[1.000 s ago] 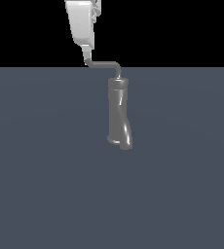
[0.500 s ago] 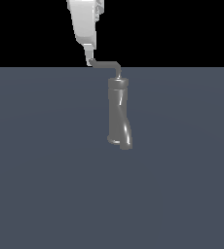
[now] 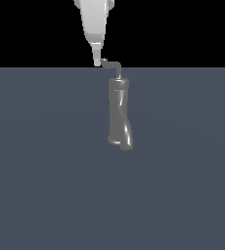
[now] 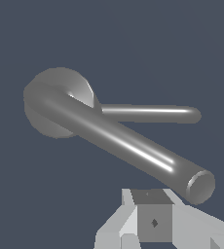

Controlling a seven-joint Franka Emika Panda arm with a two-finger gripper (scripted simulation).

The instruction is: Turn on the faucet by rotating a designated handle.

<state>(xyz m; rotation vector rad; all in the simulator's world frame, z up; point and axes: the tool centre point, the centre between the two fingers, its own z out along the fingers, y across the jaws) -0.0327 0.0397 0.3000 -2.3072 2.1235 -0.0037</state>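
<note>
Standing on a plain slate-grey floor (image 3: 46, 185), faucet (image 3: 119, 117), black backdrop, gripper (image 3: 97, 61) touching handle (image 3: 112, 64), grip unclear

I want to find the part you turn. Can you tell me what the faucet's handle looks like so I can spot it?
Look for the tall grey faucet standing on the dark blue-grey floor. At its very top, a skinny metal rod, the handle, bends sideways toward the white gripper. It is much thinner than the thick faucet body.
</note>
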